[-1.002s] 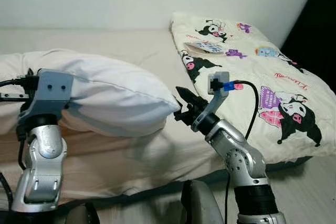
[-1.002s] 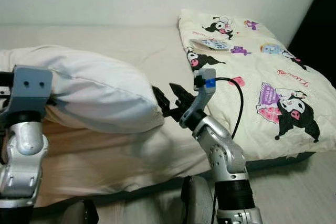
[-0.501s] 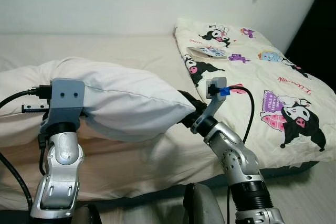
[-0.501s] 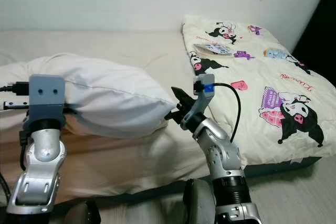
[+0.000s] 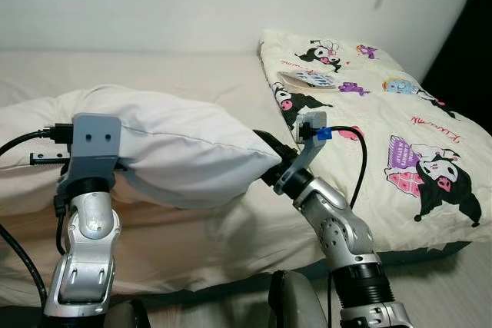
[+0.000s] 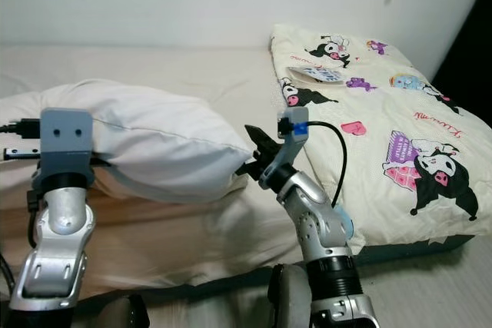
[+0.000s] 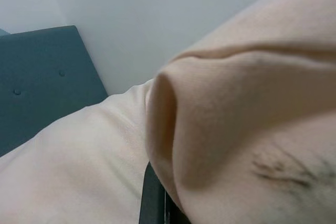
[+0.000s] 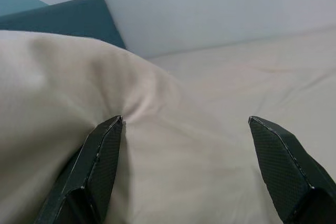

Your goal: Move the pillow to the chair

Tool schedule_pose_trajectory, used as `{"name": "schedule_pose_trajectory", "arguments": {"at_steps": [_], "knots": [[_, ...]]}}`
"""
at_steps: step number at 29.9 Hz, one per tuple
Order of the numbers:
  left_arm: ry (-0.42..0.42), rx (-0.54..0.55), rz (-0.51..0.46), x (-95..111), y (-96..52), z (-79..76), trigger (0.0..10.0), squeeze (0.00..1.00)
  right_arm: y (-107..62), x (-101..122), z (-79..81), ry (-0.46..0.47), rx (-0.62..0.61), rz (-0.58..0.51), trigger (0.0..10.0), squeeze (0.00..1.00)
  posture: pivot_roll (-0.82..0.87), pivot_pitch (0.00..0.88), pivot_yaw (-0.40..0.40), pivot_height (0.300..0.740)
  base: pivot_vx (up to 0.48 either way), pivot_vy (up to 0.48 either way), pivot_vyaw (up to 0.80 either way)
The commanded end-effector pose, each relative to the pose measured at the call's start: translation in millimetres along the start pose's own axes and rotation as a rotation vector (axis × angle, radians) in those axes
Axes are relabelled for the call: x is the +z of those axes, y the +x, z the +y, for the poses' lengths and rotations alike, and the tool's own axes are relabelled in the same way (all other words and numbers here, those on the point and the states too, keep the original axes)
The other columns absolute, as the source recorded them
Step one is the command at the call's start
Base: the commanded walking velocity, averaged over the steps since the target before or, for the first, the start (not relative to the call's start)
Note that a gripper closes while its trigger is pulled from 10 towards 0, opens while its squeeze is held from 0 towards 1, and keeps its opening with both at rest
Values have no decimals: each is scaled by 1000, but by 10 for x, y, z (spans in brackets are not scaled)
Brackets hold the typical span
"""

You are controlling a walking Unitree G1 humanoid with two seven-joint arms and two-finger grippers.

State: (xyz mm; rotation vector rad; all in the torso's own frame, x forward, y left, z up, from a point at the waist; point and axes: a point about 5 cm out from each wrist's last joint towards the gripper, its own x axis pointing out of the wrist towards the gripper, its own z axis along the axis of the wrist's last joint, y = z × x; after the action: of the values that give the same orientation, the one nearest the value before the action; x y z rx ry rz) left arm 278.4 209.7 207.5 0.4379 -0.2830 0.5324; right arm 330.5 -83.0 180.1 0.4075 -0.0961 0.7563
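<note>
Lifting is the step in hand: the pillow (image 5: 154, 144) sits raised off the bed (image 5: 192, 228) near its front edge, left gripper (image 7: 157, 203) clenched on it, right gripper (image 8: 189, 161) spread at its corner. Next: close right, carry to a chair.

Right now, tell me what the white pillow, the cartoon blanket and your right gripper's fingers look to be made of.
The white pillow: soft matte woven fabric, probably cotton, over a squashy filling; it creases and bulges. The cartoon blanket: thin cream printed cloth, matte and lightly rumpled. The right gripper has fingers of hard black plastic or rubber, finely textured on their faces.
</note>
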Motion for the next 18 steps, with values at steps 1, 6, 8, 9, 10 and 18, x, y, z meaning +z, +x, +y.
{"name": "schedule_pose_trajectory", "arguments": {"at_steps": [1,6,8,9,10,18], "knots": [[-30,-28,-21,65,11,-67,10000,0,21,-4,6,-3,11,0,10000,0,2,0,-73,521,0,0,0],[-24,-55,12,26,0,-112,10000,0,18,-10,8,1,12,-1,10000,0,5,0,-73,536,-384,0,0],[-12,-60,11,25,-6,-125,10000,0,18,-10,9,1,13,-2,10000,0,5,0,-73,541,0,0,0],[-6,-63,8,25,-11,-135,10000,0,18,-9,8,0,13,-4,10000,0,5,0,-73,546,0,0,0],[-3,-67,7,26,-14,-144,10000,0,18,-8,8,0,12,-5,10000,0,5,0,-73,551,0,0,0],[-20,-75,9,32,-14,-168,10000,0,20,9,-3,-7,8,-11,10000,0,1,0,-73,585,0,0,0]]}}
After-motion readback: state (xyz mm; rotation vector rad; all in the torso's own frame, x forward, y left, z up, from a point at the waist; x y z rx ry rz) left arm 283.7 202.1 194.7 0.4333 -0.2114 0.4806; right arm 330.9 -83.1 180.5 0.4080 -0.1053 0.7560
